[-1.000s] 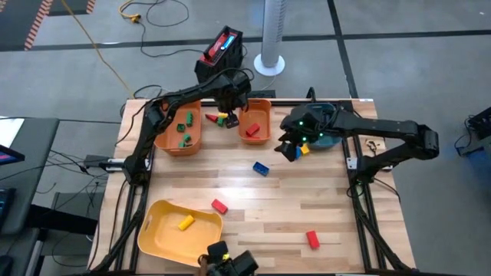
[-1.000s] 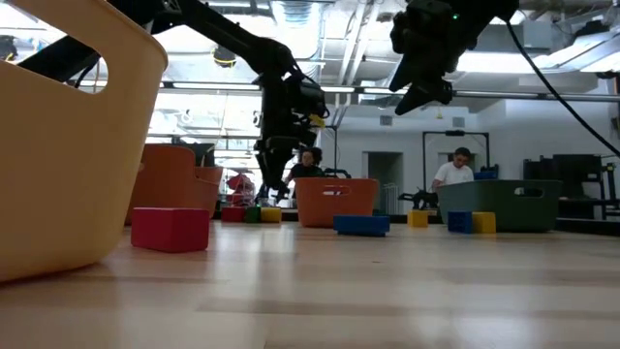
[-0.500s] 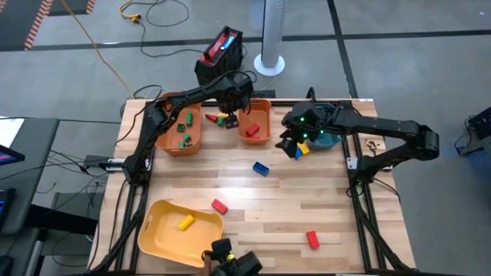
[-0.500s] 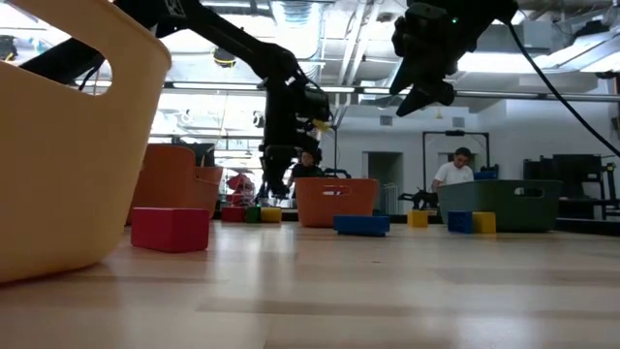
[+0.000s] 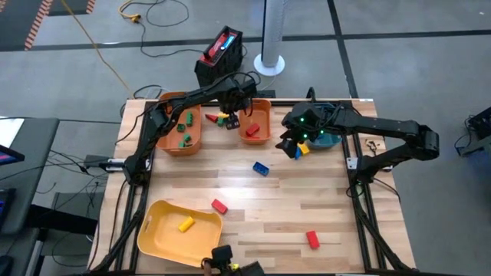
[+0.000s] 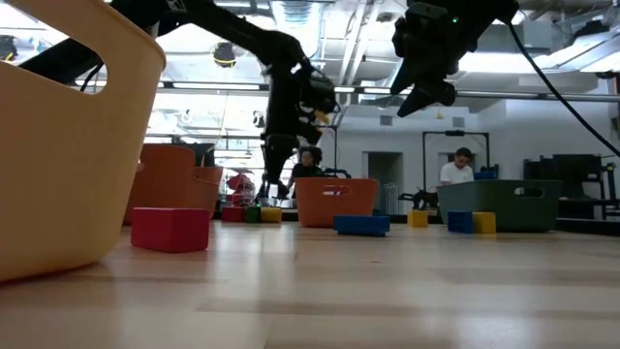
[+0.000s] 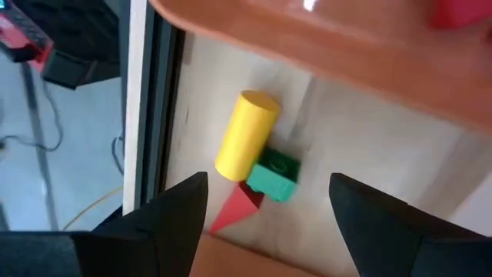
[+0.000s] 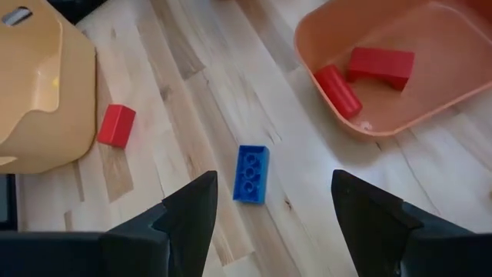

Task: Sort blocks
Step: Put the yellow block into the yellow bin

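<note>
Left gripper (image 5: 232,115) is hovering, fingers spread, over the yellow cylinder (image 7: 245,135) and green brick (image 7: 273,176) (between orange bins). Right gripper (image 5: 289,148) is hanging open above the blue brick (image 8: 250,173).

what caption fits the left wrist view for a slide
Open left end effector above a yellow cylinder, green brick and red wedge.

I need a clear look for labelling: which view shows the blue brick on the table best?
The right wrist view: the blue brick lies unobstructed between the right hand's open fingers, hollow underside visible. The high view shows it small; the low view shows only its side; the left wrist view misses it.
</note>
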Tool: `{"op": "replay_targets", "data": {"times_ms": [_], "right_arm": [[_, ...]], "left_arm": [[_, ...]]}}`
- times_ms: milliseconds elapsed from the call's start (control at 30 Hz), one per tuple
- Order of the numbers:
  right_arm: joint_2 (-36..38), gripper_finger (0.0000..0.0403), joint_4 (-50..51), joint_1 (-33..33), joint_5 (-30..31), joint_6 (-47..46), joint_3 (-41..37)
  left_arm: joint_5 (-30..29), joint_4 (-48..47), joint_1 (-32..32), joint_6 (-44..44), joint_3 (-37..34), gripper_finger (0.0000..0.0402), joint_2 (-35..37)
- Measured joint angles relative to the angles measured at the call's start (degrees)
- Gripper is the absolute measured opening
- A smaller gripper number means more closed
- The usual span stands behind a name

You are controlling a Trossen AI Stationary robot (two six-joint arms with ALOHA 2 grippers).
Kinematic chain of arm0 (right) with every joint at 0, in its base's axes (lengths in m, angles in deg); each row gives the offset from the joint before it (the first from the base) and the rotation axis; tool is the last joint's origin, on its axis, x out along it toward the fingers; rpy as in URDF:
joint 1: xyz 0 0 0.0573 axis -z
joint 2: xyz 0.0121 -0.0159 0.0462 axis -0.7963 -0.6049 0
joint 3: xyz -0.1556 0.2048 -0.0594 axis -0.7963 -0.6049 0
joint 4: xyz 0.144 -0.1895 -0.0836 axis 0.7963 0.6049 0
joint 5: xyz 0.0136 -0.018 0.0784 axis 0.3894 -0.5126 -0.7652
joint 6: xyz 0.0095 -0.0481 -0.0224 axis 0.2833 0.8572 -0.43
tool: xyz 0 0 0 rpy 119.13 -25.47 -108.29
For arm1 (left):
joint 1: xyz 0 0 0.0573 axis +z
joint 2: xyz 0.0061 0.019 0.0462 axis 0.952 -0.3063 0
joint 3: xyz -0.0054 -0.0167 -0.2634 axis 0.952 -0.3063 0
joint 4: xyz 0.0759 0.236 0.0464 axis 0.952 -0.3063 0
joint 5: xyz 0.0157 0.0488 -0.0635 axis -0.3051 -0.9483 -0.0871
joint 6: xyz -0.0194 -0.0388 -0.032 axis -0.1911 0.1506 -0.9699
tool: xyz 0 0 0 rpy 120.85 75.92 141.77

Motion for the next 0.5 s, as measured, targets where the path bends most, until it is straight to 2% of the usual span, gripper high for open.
{"op": "replay_targets", "data": {"times_ms": [133, 300, 367, 500], "right_arm": [[0.0, 0.0265, 1.2, 0.5, -0.1, 0.3, 0.2], [0.0, 0.0265, 6.4, 3.0, 1.4, 2.5, 4.6], [0.0, 0.0265, 9.7, 5.7, 3.5, 3.9, 5.4], [-1.3, 0.0265, 12.8, 13.8, 3.5, 10.0, 5.0]], "left_arm": [[-1.7, -1.6, -2.1, -0.9, 5.3, 0.0265, -0.1], [7.4, -3.4, -4.0, -7.2, 7.4, 0.0265, 0.3], [8.5, 0.2, -5.3, -7.7, 6.3, 0.0261, 2.8], [7.9, 10.8, -6.9, -7.6, 3.6, 0.0240, 9.7]]}}
